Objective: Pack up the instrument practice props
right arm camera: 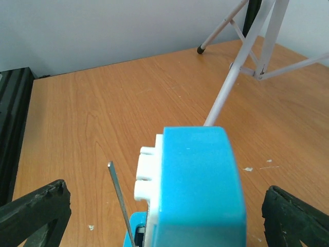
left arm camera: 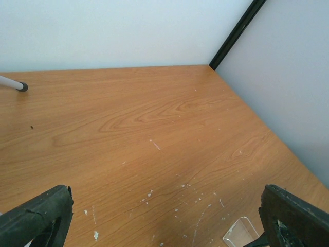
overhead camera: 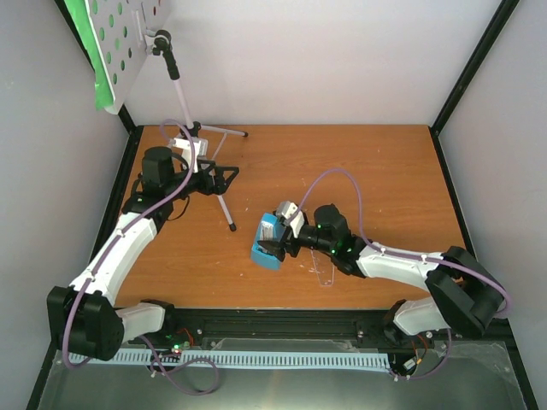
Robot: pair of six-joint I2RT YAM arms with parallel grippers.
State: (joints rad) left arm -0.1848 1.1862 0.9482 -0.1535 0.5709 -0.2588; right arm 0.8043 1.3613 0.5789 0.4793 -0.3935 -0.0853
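Orange-brown wood-grain surface (overhead camera: pixel 342 171) fills a booth of plain white walls, with black frame posts (overhead camera: pixel 476 64) at its far corners. At the near edge a pale slotted duct (overhead camera: pixel 282 359) runs by both arms' bases. The right jaws stand as wide as they go and hold nothing — the blue metronome (right arm camera: pixel 200 185) sits on the surface between the fingers, touching neither. A small clear plastic piece (overhead camera: pixel 323 278) lies just beside that wrist. The left jaws are fully spread too, empty, with scuffed bare wood between them. The silver tripod music stand (overhead camera: pixel 224 205) has its legs right at those jaws — whether they touch, I cannot tell. Far beyond, its pole rises to the grey perforated tray (overhead camera: pixel 141 38) by the back-left wall, with a green page (overhead camera: pixel 96 68) on it.
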